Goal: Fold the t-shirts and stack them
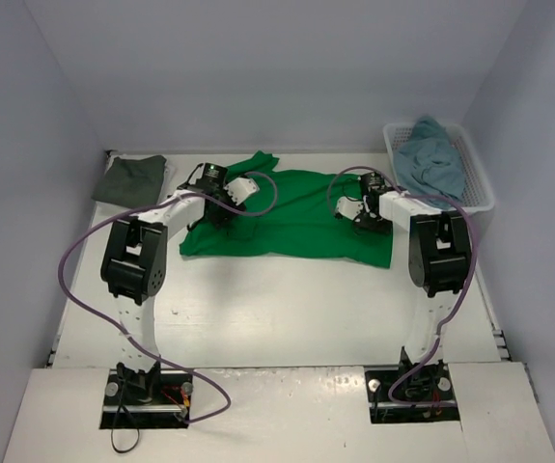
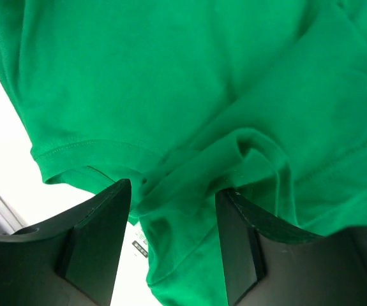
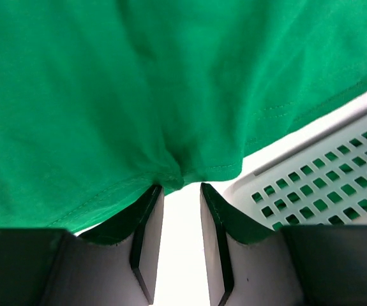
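Observation:
A bright green t-shirt (image 1: 287,217) lies spread across the middle of the table, with a sleeve sticking out at the back. My left gripper (image 1: 221,198) sits on its left part. In the left wrist view the left gripper (image 2: 173,191) is open, and a loose rumpled fold of green cloth (image 2: 170,76) lies between the parted fingers. My right gripper (image 1: 359,214) is at the shirt's right edge. Seen from the right wrist, that gripper (image 3: 180,188) is open with a narrow gap, and a puckered bit of hem (image 3: 173,172) lies just past its tips. A dark grey t-shirt (image 1: 130,179) lies folded at the back left. A teal-blue t-shirt (image 1: 430,159) sits in the basket.
A white lattice basket (image 1: 475,174) stands at the back right, close beside the right arm; its wall (image 3: 323,185) shows in the right wrist view. Pale walls enclose the table on three sides. A white label (image 2: 138,245) shows near the left fingers.

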Robot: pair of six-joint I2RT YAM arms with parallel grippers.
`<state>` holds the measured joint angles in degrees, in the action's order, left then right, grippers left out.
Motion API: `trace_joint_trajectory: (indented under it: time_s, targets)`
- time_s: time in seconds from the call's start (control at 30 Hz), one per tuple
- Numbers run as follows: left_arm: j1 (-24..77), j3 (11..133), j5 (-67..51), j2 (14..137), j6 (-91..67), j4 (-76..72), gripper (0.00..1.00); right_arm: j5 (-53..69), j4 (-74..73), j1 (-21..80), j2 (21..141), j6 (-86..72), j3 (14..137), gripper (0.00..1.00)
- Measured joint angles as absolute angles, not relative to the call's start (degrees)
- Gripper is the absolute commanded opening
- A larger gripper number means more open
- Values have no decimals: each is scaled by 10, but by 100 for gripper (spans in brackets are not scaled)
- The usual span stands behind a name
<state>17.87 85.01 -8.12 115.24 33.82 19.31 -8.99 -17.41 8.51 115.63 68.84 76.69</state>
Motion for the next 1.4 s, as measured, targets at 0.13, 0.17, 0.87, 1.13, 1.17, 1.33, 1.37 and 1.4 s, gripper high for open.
trace_joint_trajectory:
  time_s: [0.13, 0.17, 0.87, 1.13, 1.17, 1.33, 1.37, 1.4]
  targets:
    - [179, 859, -64, 1168, 333, 183, 50, -107, -163, 93, 1156, 670, 760, 27]
    - [179, 860, -60, 1173, 331, 181, 50, -111, -162, 97, 1156, 664, 760, 27]
    - [179, 818, -44, 1157, 311, 161, 50, -25, -203, 192, 1063, 503, 750, 2]
    - [179, 794, -47, 1141, 311, 162, 50, -11, -219, 196, 1063, 493, 699, 2]
    - [179, 788, -46, 1137, 311, 161, 50, -10, -220, 196, 1063, 493, 694, 2]
    - [179, 754, -46, 1111, 313, 164, 50, -4, -221, 201, 1063, 492, 669, 2]
    - [179, 748, -46, 1106, 313, 168, 50, -3, -222, 202, 1063, 492, 665, 2]
    - [179, 743, -46, 1101, 313, 169, 50, -1, -222, 204, 1063, 493, 660, 2]
